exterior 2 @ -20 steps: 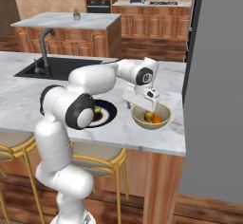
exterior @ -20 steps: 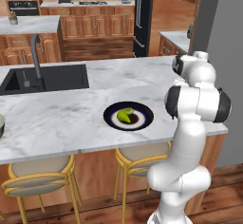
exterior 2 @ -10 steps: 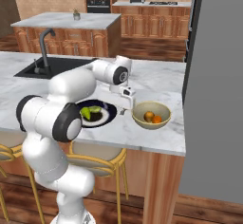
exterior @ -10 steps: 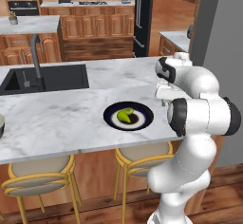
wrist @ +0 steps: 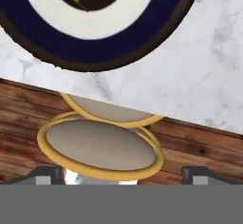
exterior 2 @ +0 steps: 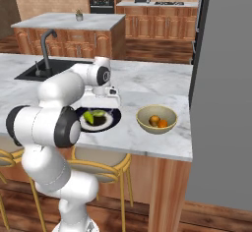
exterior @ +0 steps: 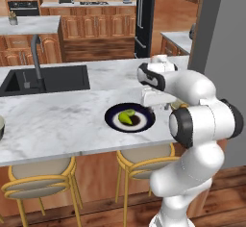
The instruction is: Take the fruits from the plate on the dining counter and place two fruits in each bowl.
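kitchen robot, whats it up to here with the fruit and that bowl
The robot is sorting fruit off the plate on the dining counter into bowls. The bowl beside the plate already has two orange fruits in it. Two green fruits are left on the plate. The gripper hangs open and empty over the counter to the plate's right.

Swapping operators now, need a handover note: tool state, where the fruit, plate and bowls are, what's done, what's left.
Tool: open, empty, over the counter to the plate's right.
Plate on the dining counter: two green fruits, a pear and an oblong one.
Right bowl: the orange and the brownish fruit are in it, so that bowl is done.
Second bowl: at the counter's far left, contents hidden.
Left: move both green fruits to the second bowl.
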You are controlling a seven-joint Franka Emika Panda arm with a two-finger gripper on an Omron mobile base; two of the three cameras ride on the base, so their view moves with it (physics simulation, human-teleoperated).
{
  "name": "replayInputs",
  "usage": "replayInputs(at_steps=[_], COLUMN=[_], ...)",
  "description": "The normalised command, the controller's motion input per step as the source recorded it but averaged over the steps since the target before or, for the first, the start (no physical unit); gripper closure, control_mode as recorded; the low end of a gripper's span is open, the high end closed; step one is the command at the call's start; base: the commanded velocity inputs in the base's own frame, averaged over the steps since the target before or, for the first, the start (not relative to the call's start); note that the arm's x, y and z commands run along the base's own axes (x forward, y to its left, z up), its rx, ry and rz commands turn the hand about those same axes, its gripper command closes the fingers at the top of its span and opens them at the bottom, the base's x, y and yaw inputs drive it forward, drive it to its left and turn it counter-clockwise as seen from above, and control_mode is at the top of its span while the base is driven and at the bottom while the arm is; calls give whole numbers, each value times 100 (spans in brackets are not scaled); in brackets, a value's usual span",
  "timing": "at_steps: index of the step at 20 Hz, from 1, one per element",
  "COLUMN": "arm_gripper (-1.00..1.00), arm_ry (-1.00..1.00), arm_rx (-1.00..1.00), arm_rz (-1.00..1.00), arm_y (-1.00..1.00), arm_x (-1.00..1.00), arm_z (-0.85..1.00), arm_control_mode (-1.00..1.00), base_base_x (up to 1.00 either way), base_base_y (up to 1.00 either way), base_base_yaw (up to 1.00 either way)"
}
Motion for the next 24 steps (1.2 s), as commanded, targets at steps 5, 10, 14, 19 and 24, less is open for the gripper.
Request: replayInputs(at_steps=[5, 10, 14, 19, 24], arm_gripper=[-100, -100, -100, -100, -100], arm_ry=[4, 1, 0, 0, 0], arm_rx=[4, 7, 13, 15, 7], arm_rz=[31, 21, 14, 6, 1], arm_y=[57, 45, 31, 26, 20], arm_x=[0, 2, 9, 19, 33], arm_z=[-1, -12, -22, -32, -29], arm_control_mode=[-100, -100, -100, -100, -100], base_base_x=[0, 0, 0, 0, 0], base_base_y=[0, 0, 0, 0, 0], base_base_yaw=[0, 0, 0, 0, 0])
